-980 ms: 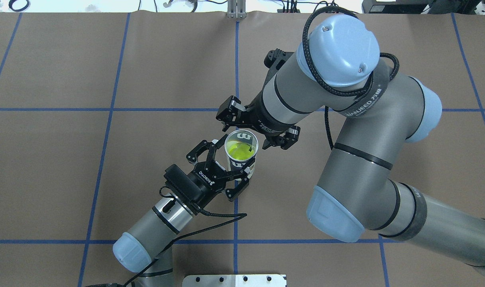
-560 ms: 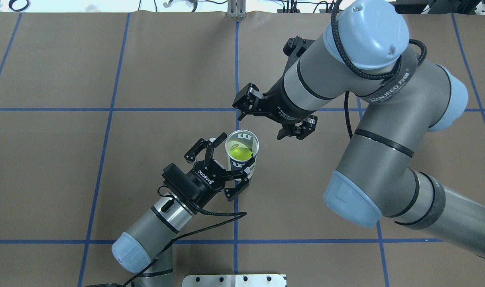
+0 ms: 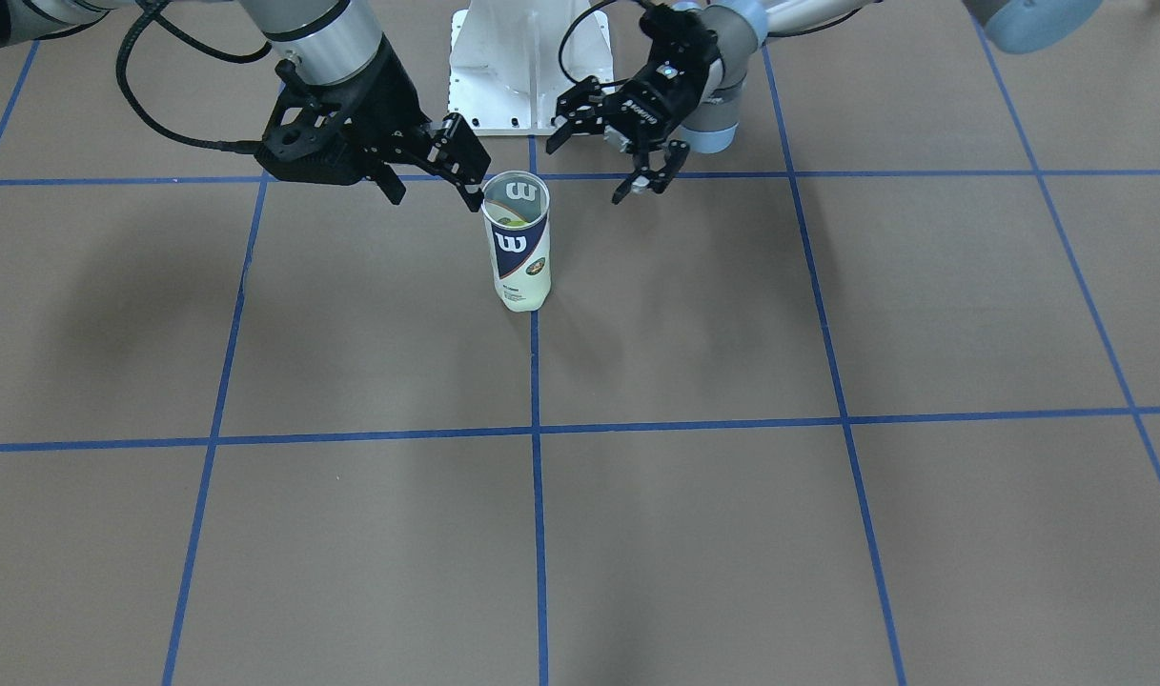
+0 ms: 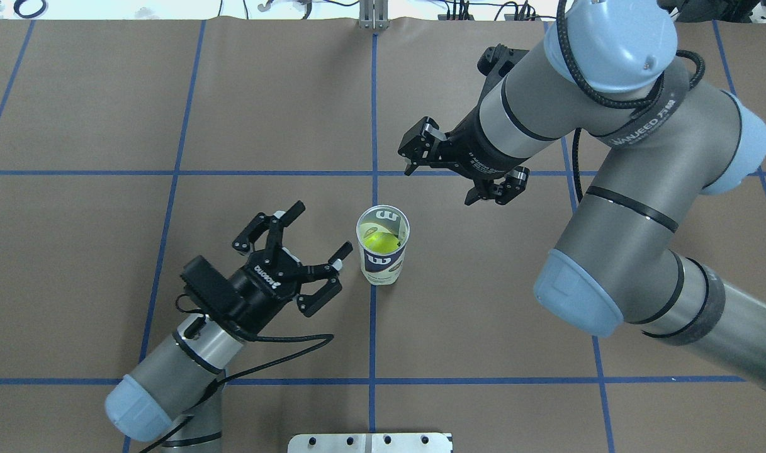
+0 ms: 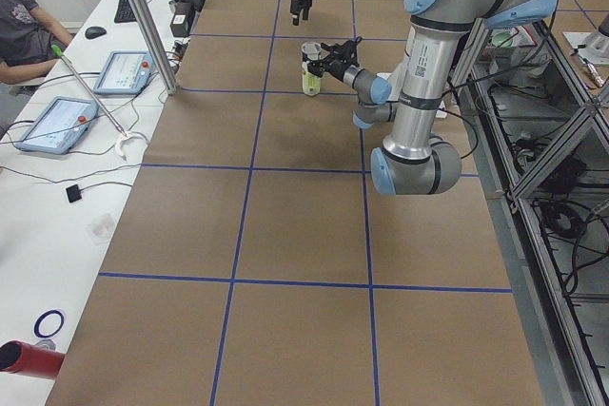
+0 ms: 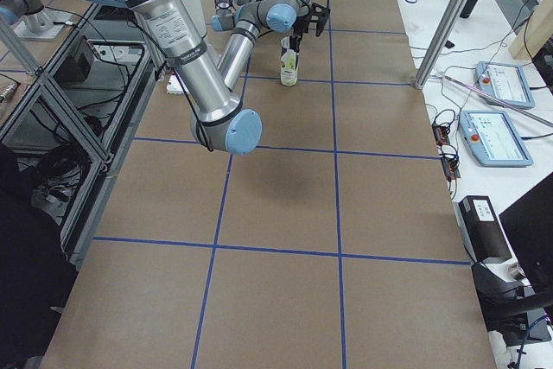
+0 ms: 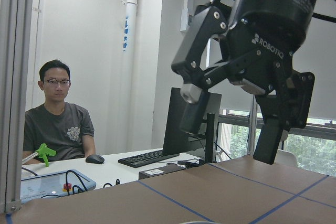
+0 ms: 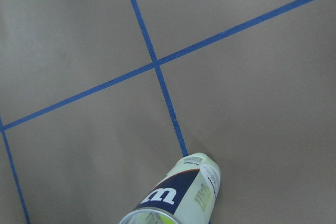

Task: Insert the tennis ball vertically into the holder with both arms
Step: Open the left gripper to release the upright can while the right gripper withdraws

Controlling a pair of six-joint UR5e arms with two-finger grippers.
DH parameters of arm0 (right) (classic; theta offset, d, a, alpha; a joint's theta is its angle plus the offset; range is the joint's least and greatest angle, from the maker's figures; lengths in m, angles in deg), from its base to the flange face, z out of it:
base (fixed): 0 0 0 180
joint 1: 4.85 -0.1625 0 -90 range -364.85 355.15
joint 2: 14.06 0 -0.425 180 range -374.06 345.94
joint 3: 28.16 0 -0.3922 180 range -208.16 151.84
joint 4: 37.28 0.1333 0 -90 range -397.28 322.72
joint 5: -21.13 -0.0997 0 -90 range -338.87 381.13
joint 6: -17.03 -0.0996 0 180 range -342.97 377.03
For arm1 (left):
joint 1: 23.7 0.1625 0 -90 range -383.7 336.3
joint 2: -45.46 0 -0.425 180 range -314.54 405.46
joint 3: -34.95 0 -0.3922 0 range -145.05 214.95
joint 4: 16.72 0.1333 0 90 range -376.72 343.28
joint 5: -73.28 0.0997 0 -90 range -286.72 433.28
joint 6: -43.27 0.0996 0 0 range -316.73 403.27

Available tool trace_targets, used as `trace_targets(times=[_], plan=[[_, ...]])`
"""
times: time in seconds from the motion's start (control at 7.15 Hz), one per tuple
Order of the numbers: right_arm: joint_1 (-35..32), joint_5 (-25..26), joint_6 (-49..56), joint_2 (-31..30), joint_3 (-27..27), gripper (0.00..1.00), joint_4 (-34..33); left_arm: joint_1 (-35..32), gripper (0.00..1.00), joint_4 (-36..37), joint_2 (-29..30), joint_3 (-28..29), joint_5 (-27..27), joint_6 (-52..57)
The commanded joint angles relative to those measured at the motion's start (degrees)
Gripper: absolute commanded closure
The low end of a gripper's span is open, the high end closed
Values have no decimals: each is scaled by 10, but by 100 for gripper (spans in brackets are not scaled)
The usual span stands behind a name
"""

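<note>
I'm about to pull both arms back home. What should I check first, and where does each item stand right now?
1. Tennis-ball can upright on the table: ok.
2. Tennis ball inside the can, below its rim: ok.
3. Left gripper open, empty, gap between it and the can: ok.
4. Right gripper open, empty, apart from the can in the overhead view: ok.
5. Ball seated at the can's bottom: cannot tell.
</note>
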Motion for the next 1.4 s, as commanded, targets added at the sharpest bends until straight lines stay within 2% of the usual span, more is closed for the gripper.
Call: trace_targets(times=[0.0,0.14,0.28,0.42,0.56,0.7,0.98,1.12,1.26], plan=[[-48,-9,38,-23,3,0,1,-17,2,3,-58,-84,42,-4],[-80,-19,106,-47,4,0,0,-47,2,12,-59,-80,69,-8],[-108,-25,171,-73,15,0,3,-74,2,53,-81,-68,77,-27],[-133,-22,230,-91,31,0,3,-94,2,126,-86,-67,77,-32],[-159,-23,279,-97,53,0,3,-106,2,162,-86,-67,77,-36],[-167,-20,312,-110,63,0,3,-123,2,252,-86,-66,77,-36],[-189,-19,364,-115,87,0,4,-168,2,383,-85,-66,70,-37],[-206,-19,398,-119,100,0,4,-183,2,419,-85,-65,57,-38],[-215,-19,417,-119,110,0,4,-193,2,465,-90,-63,26,-38]])
